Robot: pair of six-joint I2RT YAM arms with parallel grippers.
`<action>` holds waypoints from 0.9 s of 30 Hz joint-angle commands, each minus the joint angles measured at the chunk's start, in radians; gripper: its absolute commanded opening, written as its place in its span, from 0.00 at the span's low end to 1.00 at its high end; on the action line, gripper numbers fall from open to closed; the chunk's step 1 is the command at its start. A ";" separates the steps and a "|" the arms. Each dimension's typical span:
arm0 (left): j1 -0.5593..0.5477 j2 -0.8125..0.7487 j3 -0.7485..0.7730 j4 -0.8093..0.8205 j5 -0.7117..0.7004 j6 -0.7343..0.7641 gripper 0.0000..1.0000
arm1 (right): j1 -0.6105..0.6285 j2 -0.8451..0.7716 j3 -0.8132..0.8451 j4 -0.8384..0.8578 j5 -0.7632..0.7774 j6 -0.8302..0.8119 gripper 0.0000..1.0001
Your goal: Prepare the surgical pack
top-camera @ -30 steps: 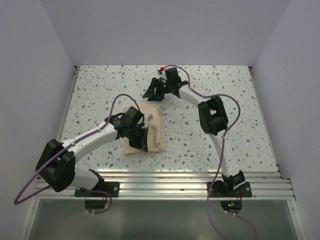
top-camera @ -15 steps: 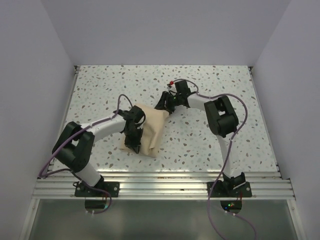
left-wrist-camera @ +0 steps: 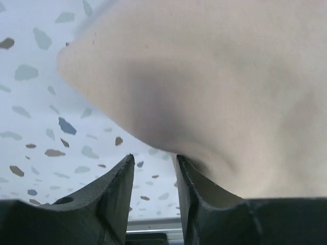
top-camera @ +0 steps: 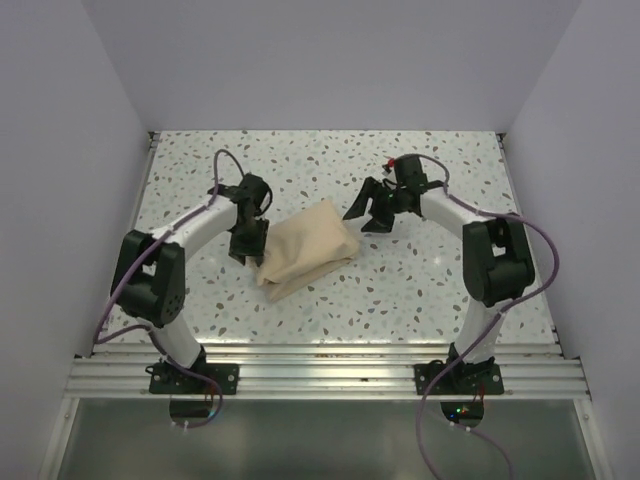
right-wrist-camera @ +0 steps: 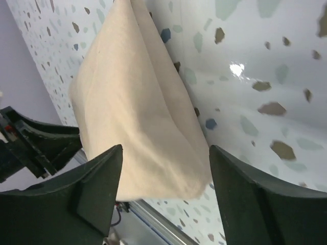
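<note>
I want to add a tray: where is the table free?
Crowded: mid-table, where left gripper, surgical pack and right gripper sit close. Free: the far strip of table below the back wall, and the near-right patch between pack, right arm and rail.

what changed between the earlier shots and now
The left hand came off the top of the surgical pack and drew back to its left side, jaws parted. The right hand swung from the pack's far edge to its right, open. The pack turned and now lies slanted. It is still folded, flat on the table.
</note>
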 commanded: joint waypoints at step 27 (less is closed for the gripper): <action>-0.207 -0.295 -0.166 0.436 0.439 -0.103 0.15 | 0.038 -0.224 -0.288 0.466 -0.279 0.268 0.22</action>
